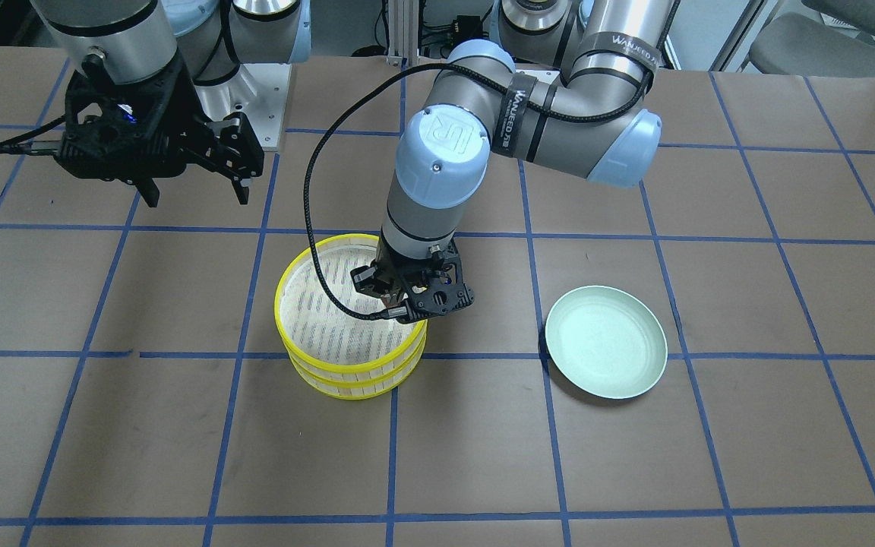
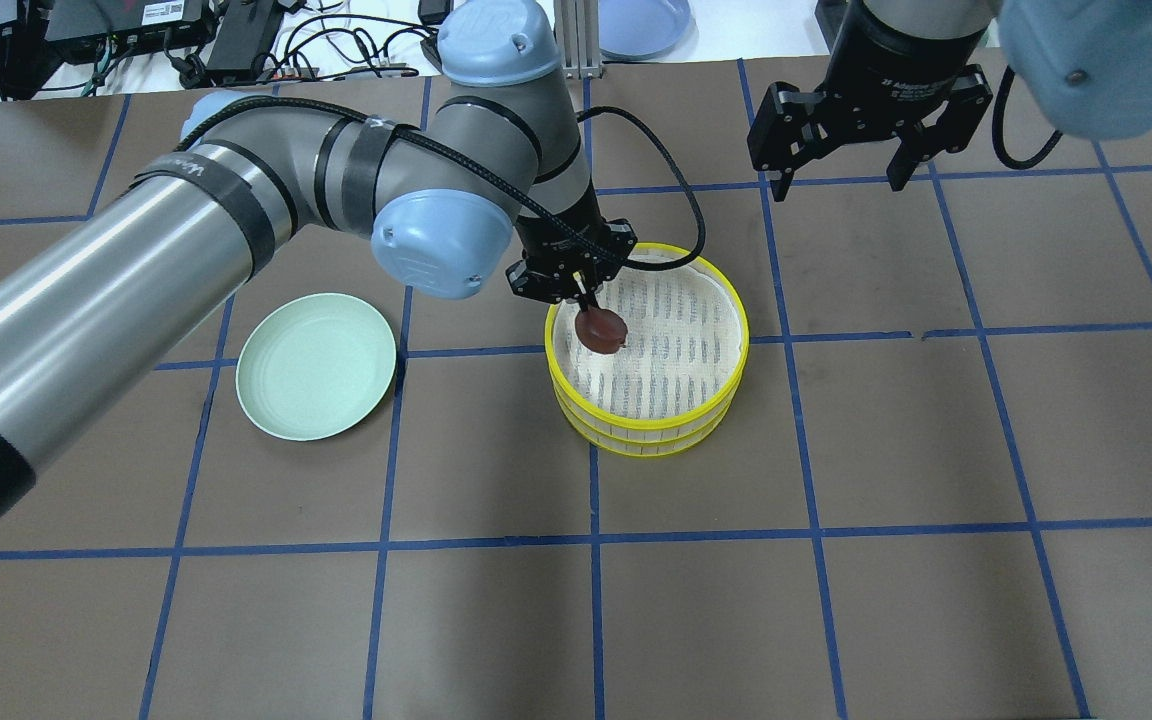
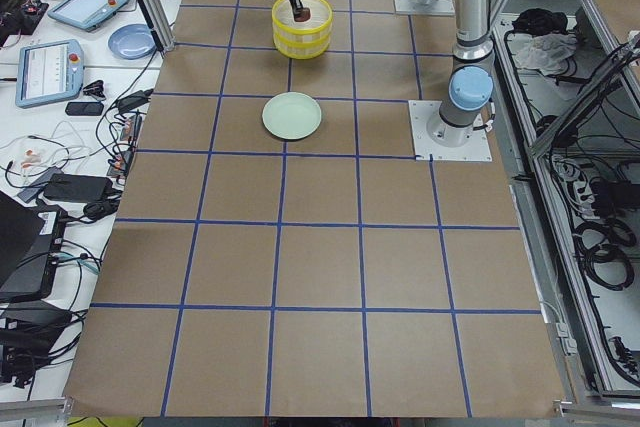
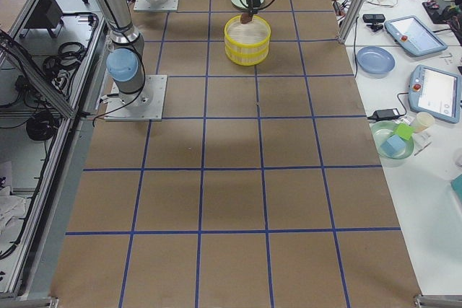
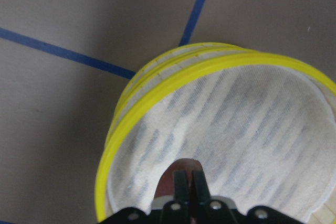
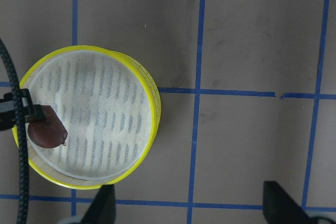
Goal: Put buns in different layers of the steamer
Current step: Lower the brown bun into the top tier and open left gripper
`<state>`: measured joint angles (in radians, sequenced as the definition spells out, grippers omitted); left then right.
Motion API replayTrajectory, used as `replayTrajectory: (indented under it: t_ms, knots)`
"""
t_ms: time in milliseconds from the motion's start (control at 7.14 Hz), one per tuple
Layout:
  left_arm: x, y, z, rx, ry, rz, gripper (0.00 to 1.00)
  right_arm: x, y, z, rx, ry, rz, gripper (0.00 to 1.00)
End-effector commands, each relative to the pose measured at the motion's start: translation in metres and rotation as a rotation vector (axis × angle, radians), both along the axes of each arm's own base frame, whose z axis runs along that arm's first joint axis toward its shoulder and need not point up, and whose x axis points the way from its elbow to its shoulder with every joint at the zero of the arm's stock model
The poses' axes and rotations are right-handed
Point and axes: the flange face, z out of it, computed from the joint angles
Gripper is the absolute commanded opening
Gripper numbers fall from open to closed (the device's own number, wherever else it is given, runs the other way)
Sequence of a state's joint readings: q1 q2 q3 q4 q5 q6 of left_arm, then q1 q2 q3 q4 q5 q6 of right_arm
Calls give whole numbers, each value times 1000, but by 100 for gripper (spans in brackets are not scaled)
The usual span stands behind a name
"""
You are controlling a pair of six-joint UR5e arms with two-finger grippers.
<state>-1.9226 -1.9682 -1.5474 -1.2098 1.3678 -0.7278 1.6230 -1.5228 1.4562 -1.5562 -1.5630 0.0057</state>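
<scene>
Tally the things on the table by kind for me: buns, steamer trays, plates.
Buns: 1, the reddish-brown bun, held by the left gripper at the top tray; no other bun shows.
Steamer trays: 2, the top tray stacked on the bottom tray.
Plates: 1, the mint-green plate.
Total: 4.

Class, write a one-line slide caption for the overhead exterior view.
Left gripper holds the reddish-brown bun over the upper steamer layer; right gripper hovers open nearby.
</scene>
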Motion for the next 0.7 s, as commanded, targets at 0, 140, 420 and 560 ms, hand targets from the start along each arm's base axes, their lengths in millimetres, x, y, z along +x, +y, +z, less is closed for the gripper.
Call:
replayTrajectory:
  t_ms: [0, 140, 420, 560]
  knots:
    - [-14, 4, -28, 44, 46, 35, 94, -5, 0, 9, 19, 0, 7, 100]
    - [-14, 9, -34, 57, 40, 32, 100, -8, 12, -4, 50, 8, 28, 100]
    - [-3, 10, -7, -21, 24, -52, 100, -7, 23, -8, 43, -3, 24, 100]
    - [14, 6, 24, -118, -45, -125, 100, -7, 24, -7, 41, -4, 24, 100]
